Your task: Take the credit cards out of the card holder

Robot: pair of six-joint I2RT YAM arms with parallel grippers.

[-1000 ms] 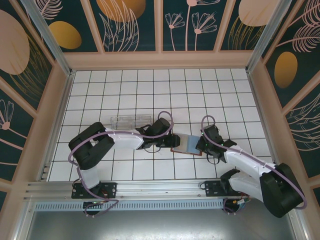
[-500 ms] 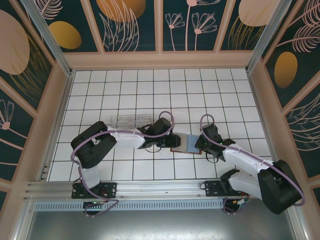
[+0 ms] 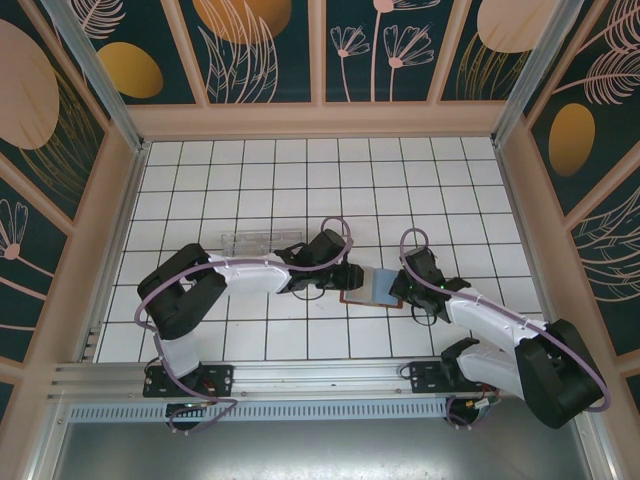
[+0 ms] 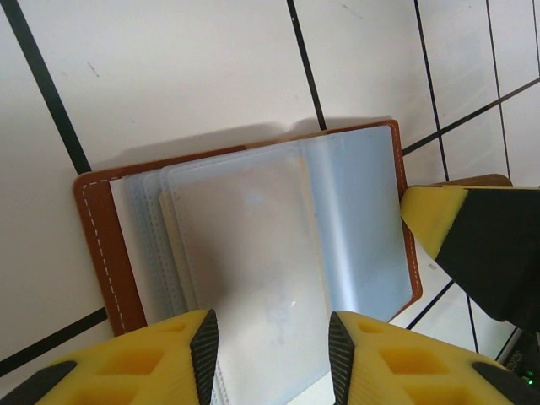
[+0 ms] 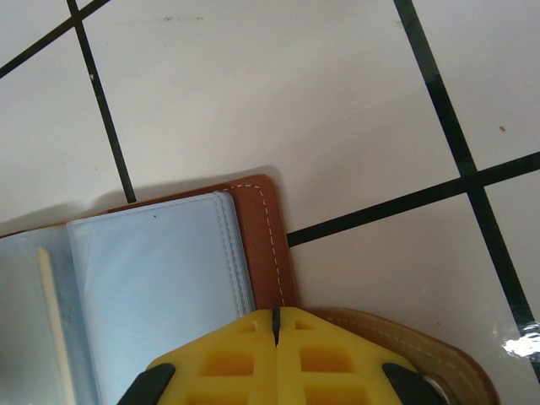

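Toward the near edge of the tiled worktop (image 3: 250, 180), right of centre, the right gripper (image 5: 276, 325) is fully closed, its tips at the brown border of the card holder (image 3: 372, 287). The holder lies open, blue-grey sleeves up. The left gripper (image 4: 272, 337) stands partly open astride those sleeves, clamping nothing. Farther back lies a clear box (image 3: 262, 240).

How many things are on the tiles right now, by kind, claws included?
card holder: 1
clear plastic box: 1
claws: 2 (left claw open, right claw shut)
Total: 4
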